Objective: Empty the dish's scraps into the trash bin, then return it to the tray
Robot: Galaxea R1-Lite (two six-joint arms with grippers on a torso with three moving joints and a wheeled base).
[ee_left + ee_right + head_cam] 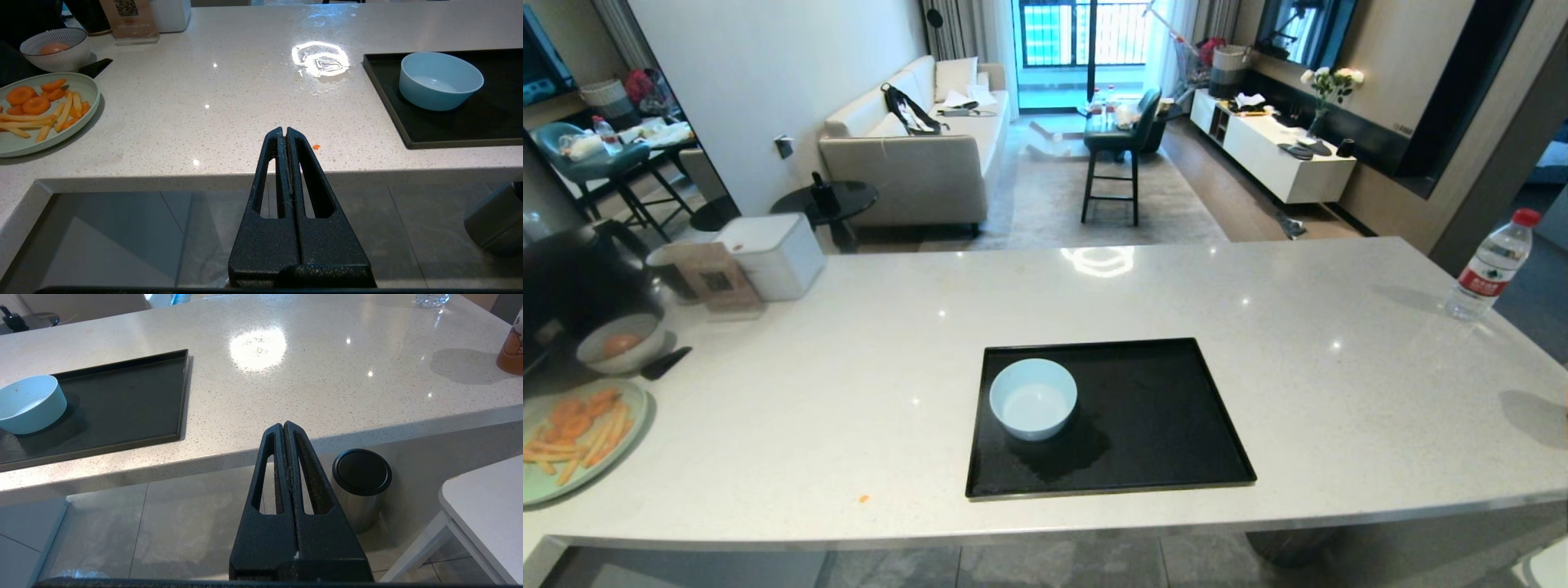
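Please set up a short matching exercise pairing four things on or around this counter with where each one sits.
Things:
1. pale-blue bowl
2. pale-green plate of carrot rounds and sticks
3. water bottle
4. steel cylinder with a black lid

Places:
A. on the floor below the counter's edge
B. on the black tray, in its left half as the head view shows it
C. at the counter's far left, near the front edge
D. at the counter's far right, towards the back

Pairs: 1-B, 2-C, 3-D, 4-A
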